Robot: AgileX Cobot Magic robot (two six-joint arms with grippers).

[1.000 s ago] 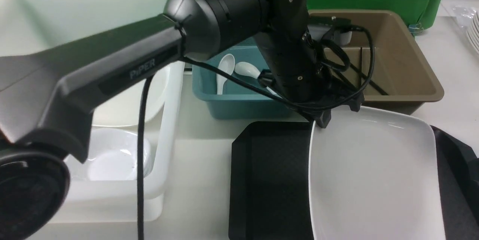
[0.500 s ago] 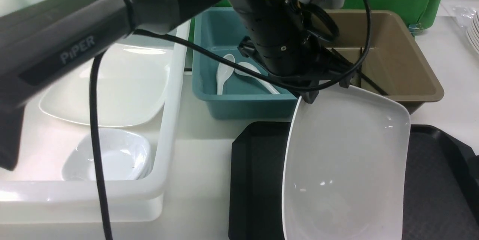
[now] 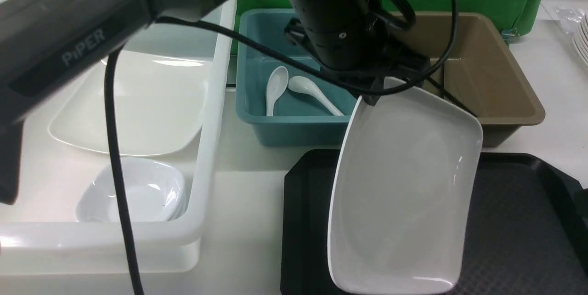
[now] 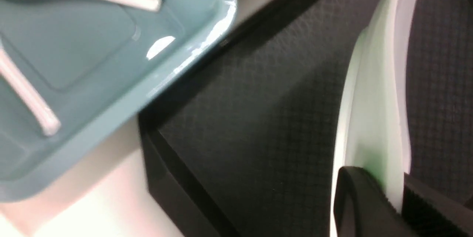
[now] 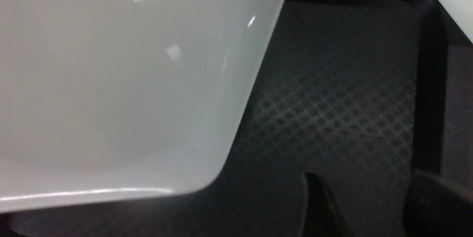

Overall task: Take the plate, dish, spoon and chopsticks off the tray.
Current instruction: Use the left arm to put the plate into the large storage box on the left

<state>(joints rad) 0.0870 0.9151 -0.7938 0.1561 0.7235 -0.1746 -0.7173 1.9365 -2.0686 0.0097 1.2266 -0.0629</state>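
Two spoons (image 3: 278,81) in teal tub (image 3: 298,132), plate (image 3: 404,184) over tray (image 3: 514,221)

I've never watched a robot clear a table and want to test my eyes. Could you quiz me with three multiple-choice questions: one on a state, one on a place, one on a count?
1. Over the tray, the plate in the left gripper is: A lying flat; B tilted up, held by its rim; C broken in two.
2. The spoons lie: A in the blue tub; B on the tray; C on the plate.
3. How many spoons? A one; B four; C two.

Answers: 1 B, the gripper pinches its far rim and the plate slants. 2 A, both rest on the tub's floor. 3 C, two white bowls with handles show.
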